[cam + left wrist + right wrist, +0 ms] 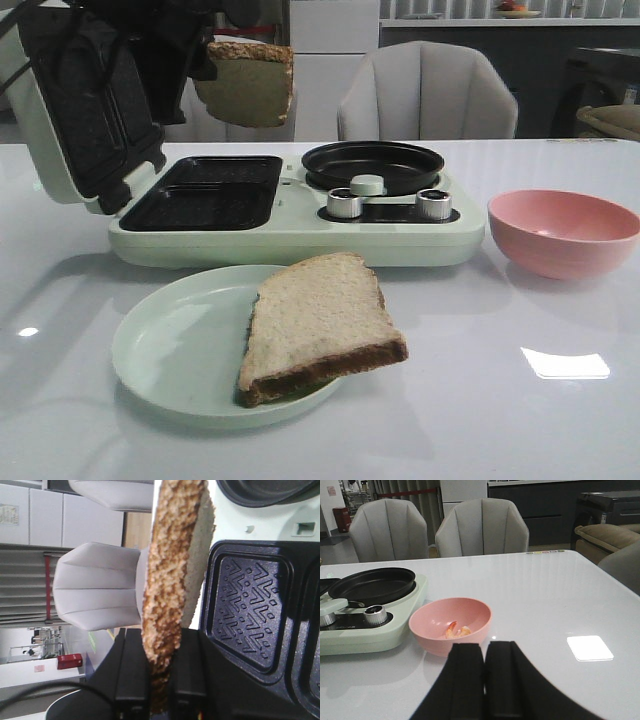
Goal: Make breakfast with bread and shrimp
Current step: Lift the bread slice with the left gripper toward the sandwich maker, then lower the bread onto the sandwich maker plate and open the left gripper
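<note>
One bread slice hangs in the air above the open sandwich maker's grill tray, its crust edge clamped between the jaws of my left gripper. A second bread slice lies on the right side of a pale green plate, overhanging the rim. The shrimp, small and orange-pink, lie inside a pink bowl just beyond my right gripper. That gripper is shut with nothing in it and is low over the table; it does not show in the front view.
The pale green breakfast maker has its lid raised at the left, a round black pan and two metal knobs. The pink bowl stands to its right. Grey chairs stand behind the table.
</note>
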You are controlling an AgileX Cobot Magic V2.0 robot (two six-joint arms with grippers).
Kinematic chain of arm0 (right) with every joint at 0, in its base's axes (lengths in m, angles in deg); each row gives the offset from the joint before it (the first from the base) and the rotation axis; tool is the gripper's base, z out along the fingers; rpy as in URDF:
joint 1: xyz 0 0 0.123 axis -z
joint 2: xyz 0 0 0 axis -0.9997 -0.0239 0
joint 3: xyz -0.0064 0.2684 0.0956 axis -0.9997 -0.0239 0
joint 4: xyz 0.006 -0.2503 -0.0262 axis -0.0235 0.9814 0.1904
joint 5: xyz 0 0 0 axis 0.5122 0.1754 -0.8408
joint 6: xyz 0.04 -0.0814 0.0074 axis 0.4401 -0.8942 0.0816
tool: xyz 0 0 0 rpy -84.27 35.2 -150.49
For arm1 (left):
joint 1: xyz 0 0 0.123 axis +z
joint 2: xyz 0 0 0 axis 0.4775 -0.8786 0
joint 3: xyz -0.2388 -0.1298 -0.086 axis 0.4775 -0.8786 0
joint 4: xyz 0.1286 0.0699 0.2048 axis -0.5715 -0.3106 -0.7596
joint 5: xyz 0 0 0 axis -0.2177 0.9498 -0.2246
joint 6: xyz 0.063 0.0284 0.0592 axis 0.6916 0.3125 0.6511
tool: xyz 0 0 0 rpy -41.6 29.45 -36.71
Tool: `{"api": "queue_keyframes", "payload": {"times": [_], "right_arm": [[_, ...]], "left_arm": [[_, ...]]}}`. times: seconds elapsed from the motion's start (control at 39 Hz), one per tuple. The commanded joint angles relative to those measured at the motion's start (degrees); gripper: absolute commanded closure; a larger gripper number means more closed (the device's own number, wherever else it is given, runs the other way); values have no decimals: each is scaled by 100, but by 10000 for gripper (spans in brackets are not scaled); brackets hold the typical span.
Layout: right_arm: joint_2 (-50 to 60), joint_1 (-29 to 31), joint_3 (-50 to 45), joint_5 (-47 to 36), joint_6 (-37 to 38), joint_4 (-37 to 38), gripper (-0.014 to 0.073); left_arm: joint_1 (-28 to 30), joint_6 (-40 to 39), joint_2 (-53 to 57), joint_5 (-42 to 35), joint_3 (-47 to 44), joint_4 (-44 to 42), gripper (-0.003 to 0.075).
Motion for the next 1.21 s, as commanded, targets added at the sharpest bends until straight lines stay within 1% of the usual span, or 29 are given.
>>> {"api": "queue_keyframes", "payload": {"times": [0.0,0.28,0.41,0.62,0.82,1.18], "right_arm": [[46,22,125,-486,-13,44,442],[46,22,125,-486,-13,44,442],[46,22,125,-491,-13,44,442],[46,22,125,-491,-13,44,442],[46,22,125,-491,-13,44,442],[46,22,125,-491,-13,44,442]], "left_arm": [[150,-52,79,122,387,-202,603],[399,-52,-558,-193,1017,-202,606],[546,-67,-800,-183,1199,-202,606],[613,-146,-927,-194,1199,-202,606],[613,-310,-1010,-487,1162,-202,606],[671,-353,-1010,-288,521,-202,606]]}}
